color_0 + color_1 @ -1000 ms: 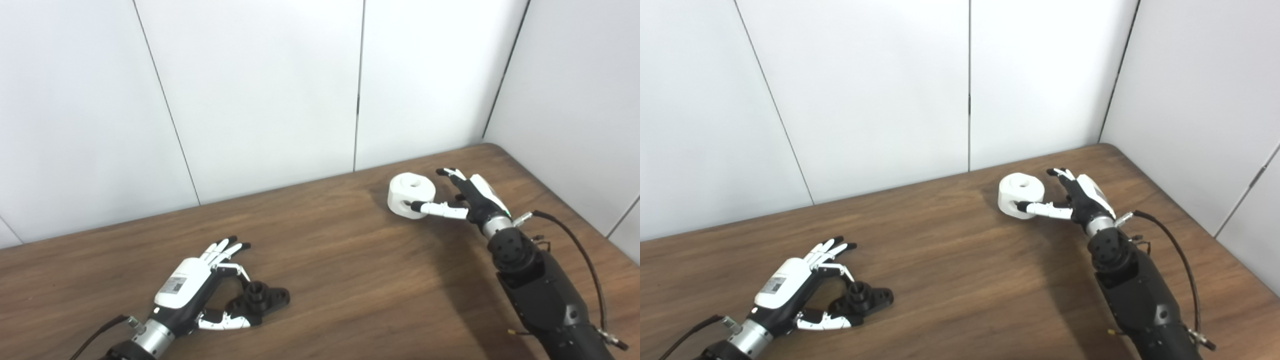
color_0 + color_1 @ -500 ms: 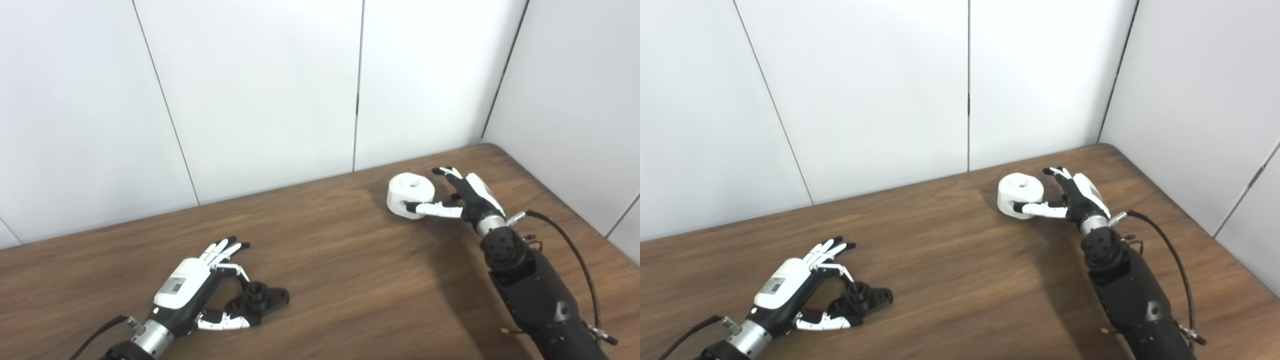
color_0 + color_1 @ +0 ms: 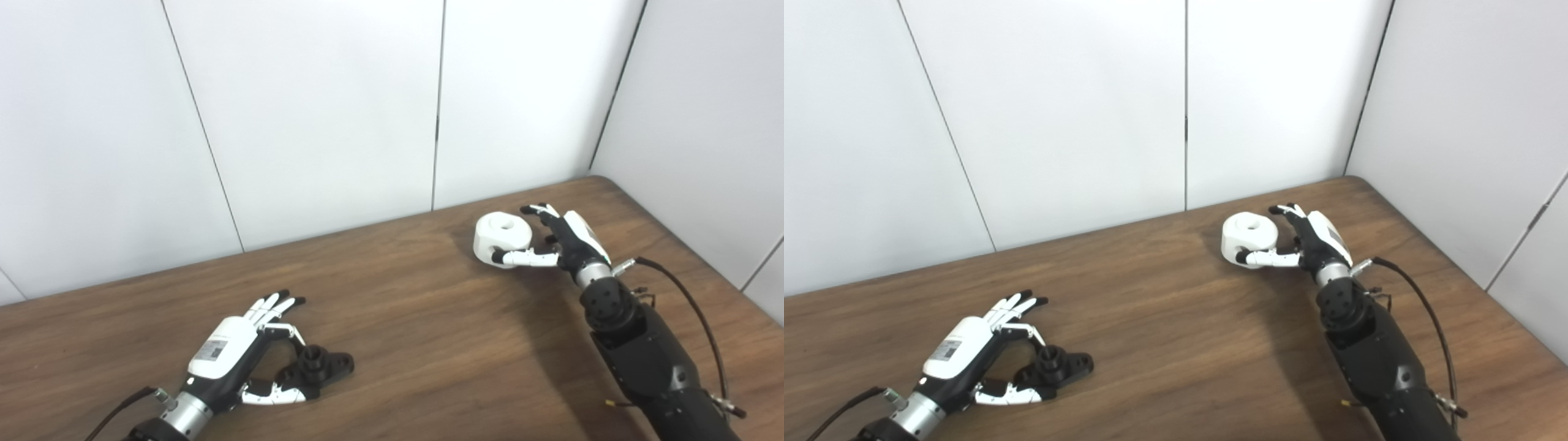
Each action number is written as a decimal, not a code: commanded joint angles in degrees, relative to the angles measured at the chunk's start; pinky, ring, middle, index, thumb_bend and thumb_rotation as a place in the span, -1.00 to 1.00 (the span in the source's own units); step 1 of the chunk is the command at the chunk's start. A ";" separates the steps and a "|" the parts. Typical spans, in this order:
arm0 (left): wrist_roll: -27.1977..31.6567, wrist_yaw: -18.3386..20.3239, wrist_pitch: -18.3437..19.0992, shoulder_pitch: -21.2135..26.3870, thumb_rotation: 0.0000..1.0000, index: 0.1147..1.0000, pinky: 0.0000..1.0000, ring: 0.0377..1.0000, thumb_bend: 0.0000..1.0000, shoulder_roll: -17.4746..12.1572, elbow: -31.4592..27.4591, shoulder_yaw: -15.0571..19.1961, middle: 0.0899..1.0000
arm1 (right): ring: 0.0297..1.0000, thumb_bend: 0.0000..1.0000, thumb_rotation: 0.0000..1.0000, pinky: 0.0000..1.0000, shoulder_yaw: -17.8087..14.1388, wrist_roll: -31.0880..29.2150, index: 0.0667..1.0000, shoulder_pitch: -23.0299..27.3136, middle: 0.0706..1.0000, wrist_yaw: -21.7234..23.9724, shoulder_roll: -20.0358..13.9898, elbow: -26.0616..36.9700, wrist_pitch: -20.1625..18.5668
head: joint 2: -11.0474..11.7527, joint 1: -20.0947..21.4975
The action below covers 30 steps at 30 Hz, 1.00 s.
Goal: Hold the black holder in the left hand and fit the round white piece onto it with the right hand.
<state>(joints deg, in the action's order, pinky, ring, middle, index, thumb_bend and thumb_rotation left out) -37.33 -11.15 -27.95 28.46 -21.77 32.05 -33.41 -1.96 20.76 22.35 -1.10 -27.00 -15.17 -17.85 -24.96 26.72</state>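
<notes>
The round white piece was cupped loosely by the right hand at the far counter; the black holder was pinched between the left hand's thumb and index finger. Slippage was risked by the right hand's unclosed grasp.

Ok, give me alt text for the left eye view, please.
The right hand cups a round white piece at the far right of a brown table. Near left, the left hand pinches a black holder lying flat.

Both forearms cut off at bottom edge. Right hand grip on white piece: contact unclear. Counter edges cropped.
</notes>
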 commanded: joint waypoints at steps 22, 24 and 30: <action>-3.97 3.79 1.86 -5.02 -0.87 -0.17 1.00 1.00 0.05 -3.75 2.71 -0.88 0.86 | 0.83 0.74 -0.34 0.66 1.74 -0.46 0.40 3.45 0.86 -3.29 2.05 -2.64 3.60 | -0.78 -0.82; -4.08 3.64 1.79 -5.07 -0.87 -0.17 1.00 1.00 0.05 -3.76 2.70 -0.88 0.86 | 0.79 0.65 -0.46 0.63 1.16 -0.72 0.31 3.60 0.82 -4.92 2.85 -3.53 4.71 | -0.83 -0.87; -4.35 3.55 1.88 -5.18 -0.87 -0.17 1.00 1.00 0.05 -3.77 2.87 -0.96 0.86 | 0.67 0.05 -0.74 0.51 1.11 0.59 -0.10 4.49 0.60 -12.19 5.12 -8.81 10.40 | -0.91 -1.34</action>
<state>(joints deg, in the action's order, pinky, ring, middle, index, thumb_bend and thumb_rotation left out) -37.45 -11.05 -27.95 27.83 -22.13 31.32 -32.93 -1.17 21.03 24.94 -12.65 -22.47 -23.85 -9.69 -25.75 25.40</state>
